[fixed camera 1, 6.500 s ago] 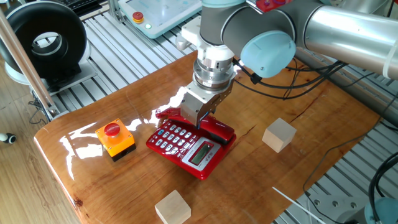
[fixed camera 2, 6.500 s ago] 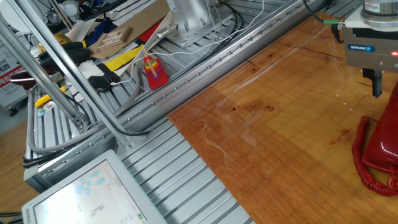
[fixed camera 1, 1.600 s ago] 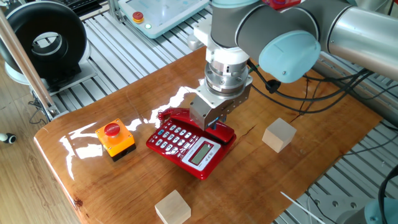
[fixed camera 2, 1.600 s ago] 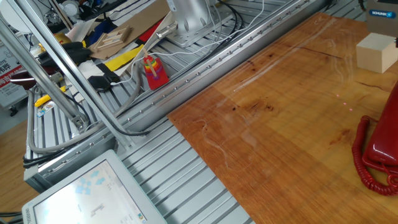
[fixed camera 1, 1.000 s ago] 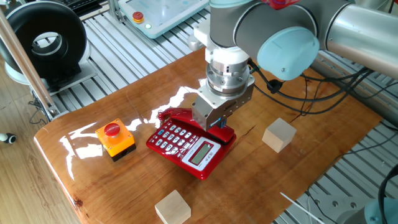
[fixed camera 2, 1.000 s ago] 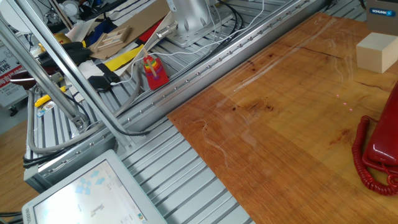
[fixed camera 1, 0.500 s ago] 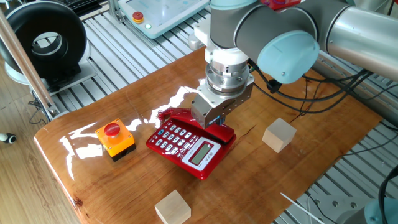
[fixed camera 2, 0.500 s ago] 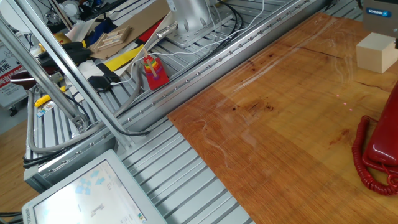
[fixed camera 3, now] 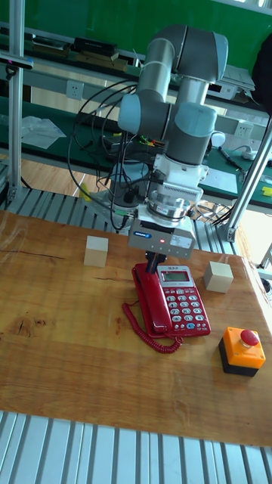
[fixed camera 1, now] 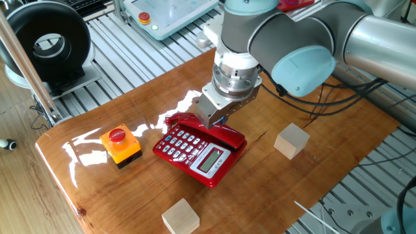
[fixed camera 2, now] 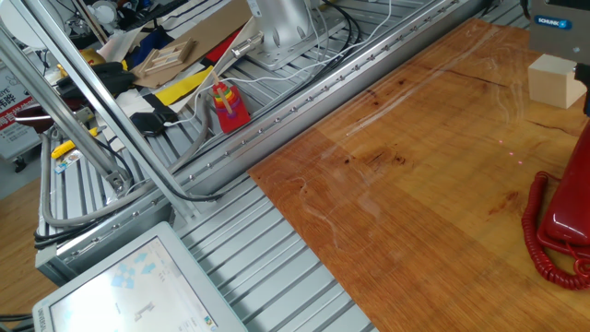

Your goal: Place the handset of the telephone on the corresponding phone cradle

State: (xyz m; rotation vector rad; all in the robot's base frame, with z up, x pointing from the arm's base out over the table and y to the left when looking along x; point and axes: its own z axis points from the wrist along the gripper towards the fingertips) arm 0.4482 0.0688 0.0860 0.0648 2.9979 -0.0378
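The glossy brown wooden counter (fixed camera 1: 273,182) stands on a frame of grey aluminium rails, and strong light reflects from its top. Behind it, in the tall fixed view, there is a green wall and shelves with cables. In the other fixed view a white screen panel (fixed camera 2: 129,290) lies on the rails beside the counter, with tools and cardboard pieces further back.

From left to right in one fixed view: the orange box with a round red button (fixed camera 1: 120,143) stands near the left edge. Next comes the red plastic desk telephone (fixed camera 1: 195,151) with white-grey keys and a small grey screen (fixed camera 1: 212,160). A pale wooden cube (fixed camera 1: 180,216) sits near the front edge, and a second pale wooden cube (fixed camera 1: 291,140) stands to the right, well apart from the telephone.

The glossy red curved handset (fixed camera 3: 152,298) lies along the phone cradle, the strip of the base beside the keypad, and it appears seated there. Its red coiled cord (fixed camera 3: 145,331) makes a loop on the counter beside the base.

The grey two-finger hand (fixed camera 3: 156,262) hangs just above the far end of the handset, under the silver wrist of the arm. It holds nothing, but its fingers are mostly hidden, so I cannot tell how wide they stand.
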